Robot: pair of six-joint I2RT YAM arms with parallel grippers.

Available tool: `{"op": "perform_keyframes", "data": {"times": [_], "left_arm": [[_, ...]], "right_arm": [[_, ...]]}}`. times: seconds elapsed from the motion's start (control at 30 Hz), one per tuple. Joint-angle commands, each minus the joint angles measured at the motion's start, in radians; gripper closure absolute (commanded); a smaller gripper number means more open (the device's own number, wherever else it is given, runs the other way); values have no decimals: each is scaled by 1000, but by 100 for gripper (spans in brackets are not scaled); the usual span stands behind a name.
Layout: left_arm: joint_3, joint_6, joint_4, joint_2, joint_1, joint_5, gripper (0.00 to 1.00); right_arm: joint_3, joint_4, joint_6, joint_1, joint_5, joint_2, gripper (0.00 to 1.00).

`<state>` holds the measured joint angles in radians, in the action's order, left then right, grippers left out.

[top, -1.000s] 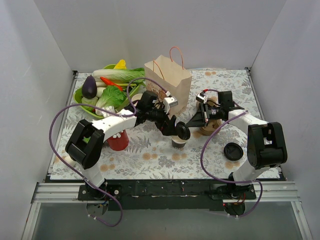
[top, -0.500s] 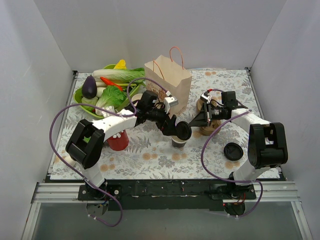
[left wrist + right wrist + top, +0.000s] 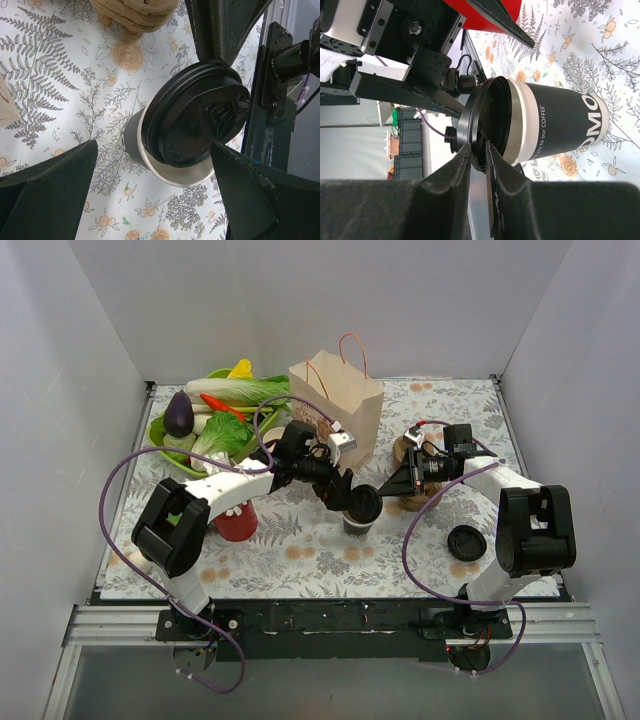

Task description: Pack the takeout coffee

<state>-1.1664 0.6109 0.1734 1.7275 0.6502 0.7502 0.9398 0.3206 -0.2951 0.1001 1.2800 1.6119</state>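
You were putting the lid (image 3: 195,120) on the coffee cup (image 3: 560,125). Your right gripper (image 3: 478,151) was letting go of the lid's rim; your left gripper (image 3: 155,147) hung open. Next, I think, the lid needed pushing flat.

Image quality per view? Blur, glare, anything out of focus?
Top external: even diffuse light, soft shadows, all sharp. Left wrist: lid sharp with a dull sheen, no hard glare; own jaws in the bottom corners dark and blurred. Right wrist: coffee cup print crisp; own jaws at the bottom black and defocused.
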Motion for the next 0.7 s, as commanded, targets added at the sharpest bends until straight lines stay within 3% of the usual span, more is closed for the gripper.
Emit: {"op": "perform_keyframes", "data": {"times": [0.0,0.67], "left_arm": [[-13,21,-38,6,0,31,2],[-27,50,-51,32,0,57,3]], "right_arm": [[42,41,47,-3,-33,-20,73],[57,129,139,-13,-130,8,69]]}}
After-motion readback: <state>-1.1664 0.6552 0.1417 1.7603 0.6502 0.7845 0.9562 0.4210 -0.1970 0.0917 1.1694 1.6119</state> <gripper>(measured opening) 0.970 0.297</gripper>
